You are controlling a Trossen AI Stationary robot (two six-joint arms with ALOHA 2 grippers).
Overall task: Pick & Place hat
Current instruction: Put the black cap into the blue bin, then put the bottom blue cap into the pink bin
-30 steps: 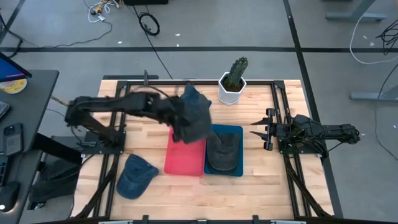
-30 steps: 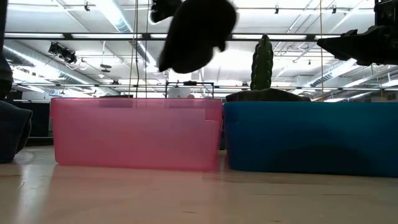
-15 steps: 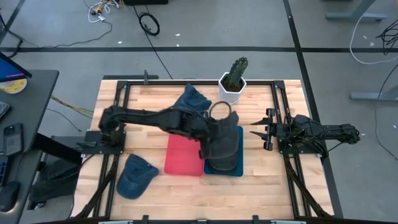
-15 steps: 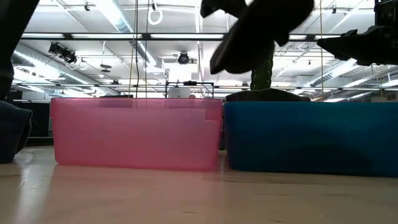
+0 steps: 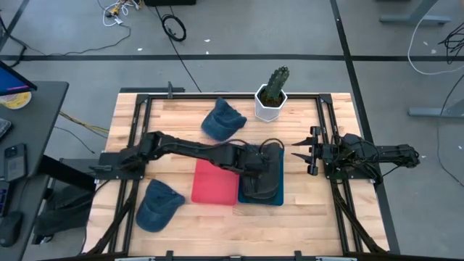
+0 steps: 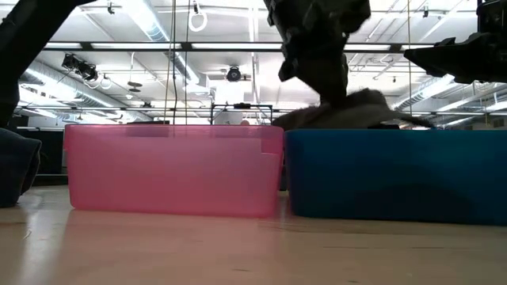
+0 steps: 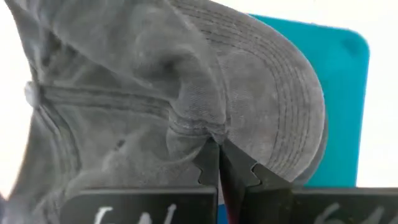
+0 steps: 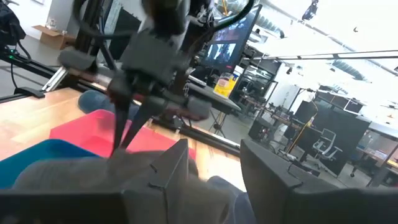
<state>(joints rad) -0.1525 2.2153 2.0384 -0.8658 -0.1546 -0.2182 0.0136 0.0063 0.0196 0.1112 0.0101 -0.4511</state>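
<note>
Pinched together, the jaws of the left gripper (image 7: 216,163) hold a fold of the grey hat (image 7: 186,93), and the hat sits low over the blue bin (image 5: 274,156), on top of what seems to be another dark hat already inside. From the low view the cloth rises a little above the bin's rim. Beside it stands the red bin (image 5: 214,181). Two blue hats lie on the table (image 5: 174,119): one (image 5: 222,118) near the potted cactus (image 5: 272,93), one (image 5: 158,203) at the front left. The right gripper (image 5: 301,151) waits at the right side with its fingers apart. I judge one risk: if the fabric catches on a finger at release, the hat may be dragged over the rim.
</note>
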